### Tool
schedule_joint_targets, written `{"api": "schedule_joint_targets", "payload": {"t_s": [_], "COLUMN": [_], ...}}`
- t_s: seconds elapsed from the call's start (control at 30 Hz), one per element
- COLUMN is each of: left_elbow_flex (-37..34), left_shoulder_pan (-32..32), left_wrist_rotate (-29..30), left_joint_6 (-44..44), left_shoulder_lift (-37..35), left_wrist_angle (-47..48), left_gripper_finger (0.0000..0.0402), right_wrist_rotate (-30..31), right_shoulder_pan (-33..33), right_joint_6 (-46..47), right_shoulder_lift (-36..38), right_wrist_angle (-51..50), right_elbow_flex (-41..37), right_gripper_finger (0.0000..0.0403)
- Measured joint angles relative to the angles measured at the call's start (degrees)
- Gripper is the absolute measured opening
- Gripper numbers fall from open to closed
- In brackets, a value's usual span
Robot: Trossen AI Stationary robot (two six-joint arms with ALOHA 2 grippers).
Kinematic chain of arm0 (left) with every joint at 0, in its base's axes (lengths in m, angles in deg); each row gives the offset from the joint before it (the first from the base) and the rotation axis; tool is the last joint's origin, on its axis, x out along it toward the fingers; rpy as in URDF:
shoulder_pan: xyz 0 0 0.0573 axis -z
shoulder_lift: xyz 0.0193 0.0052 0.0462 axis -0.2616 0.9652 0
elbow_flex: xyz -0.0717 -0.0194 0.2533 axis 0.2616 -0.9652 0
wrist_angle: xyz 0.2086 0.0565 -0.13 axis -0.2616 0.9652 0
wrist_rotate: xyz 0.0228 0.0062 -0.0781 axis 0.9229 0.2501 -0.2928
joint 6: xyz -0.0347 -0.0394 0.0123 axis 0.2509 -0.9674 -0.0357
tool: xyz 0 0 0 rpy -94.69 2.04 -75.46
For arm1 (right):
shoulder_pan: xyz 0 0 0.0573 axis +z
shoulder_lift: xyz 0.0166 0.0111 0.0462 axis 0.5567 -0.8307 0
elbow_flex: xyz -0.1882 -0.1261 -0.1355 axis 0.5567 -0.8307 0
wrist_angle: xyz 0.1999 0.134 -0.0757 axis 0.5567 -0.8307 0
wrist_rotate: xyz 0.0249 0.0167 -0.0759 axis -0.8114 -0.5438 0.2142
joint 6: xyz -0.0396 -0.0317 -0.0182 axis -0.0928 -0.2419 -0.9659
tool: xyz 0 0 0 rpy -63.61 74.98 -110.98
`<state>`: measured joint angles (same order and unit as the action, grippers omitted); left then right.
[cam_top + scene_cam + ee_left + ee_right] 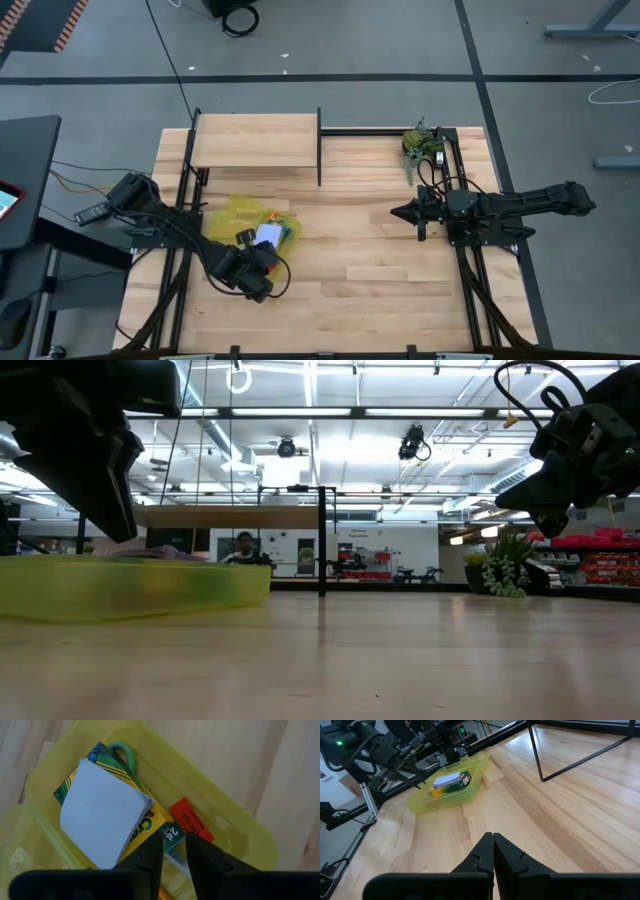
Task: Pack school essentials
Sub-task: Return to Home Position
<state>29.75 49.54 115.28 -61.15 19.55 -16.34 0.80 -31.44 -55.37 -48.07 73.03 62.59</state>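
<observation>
A yellow translucent pouch [228, 215] [235, 820] lies on the table left of centre. In it, the pale blue note pad [100, 812] lies on the yellow-green crayon box [157, 820]. The green scissors handle [125, 755] lies beside the box, and the red eraser [191, 820] is next to it on the pouch floor. My left gripper [174, 852] [262, 252] hangs just above the pouch's near end, slanting down, with a narrow gap between its fingers. A pale strip [176, 860] and an orange sliver [164, 895] show in that gap. My right gripper [493, 838] [397, 211] waits shut over the table's right half. My left gripper comes at the pouch's contents from above, slanting toward the table's right side. Its fingers stand on either side of the thin pale strip [180, 864] by the crayon box's corner. I cannot tell whether they touch it.
A wooden shelf on a black frame [255, 140] stands at the far left. A green leafy clump [420, 145] sits at the far right corner. Bare wood [350, 270] lies between the two arms and toward the near edge.
</observation>
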Motion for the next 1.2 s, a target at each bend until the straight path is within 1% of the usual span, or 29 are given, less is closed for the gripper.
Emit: {"api": "schedule_joint_targets", "payload": {"t_s": [0.37, 0.83, 0.93, 1.07, 1.2], "left_elbow_flex": [0.00, 0.00, 0.00, 0.00, 0.02], "left_shoulder_pan": [0.00, 0.00, 0.01, 0.75, 1.79], "left_wrist_rotate": [0.05, 0.66, 0.65, 1.80, 3.84], "left_joint_6": [0.02, -0.38, -2.67, -5.28, -7.80], "left_shoulder_lift": [0.00, 0.00, -0.09, -2.07, -3.98], "left_wrist_angle": [-0.04, -0.07, 0.02, 0.42, 4.20], "left_gripper_finger": [0.0078, 0.0072, 0.0078, 0.0098, 0.0125], "right_wrist_rotate": [-0.01, 0.00, 0.00, -0.02, -0.02], "right_shoulder_pan": [0.00, 0.00, 0.00, 0.00, 0.00], "right_joint_6": [0.00, 0.00, 0.00, 0.00, 0.00], "right_shoulder_lift": [-0.01, -0.01, -0.01, 0.01, -0.01], "right_wrist_angle": [0.00, -0.02, -0.02, -0.02, -0.02], "right_elbow_flex": [0.00, 0.00, 0.00, 0.00, 0.00], "right_gripper_finger": [0.0010, 0.0010, 0.0010, 0.0010, 0.0010]}}
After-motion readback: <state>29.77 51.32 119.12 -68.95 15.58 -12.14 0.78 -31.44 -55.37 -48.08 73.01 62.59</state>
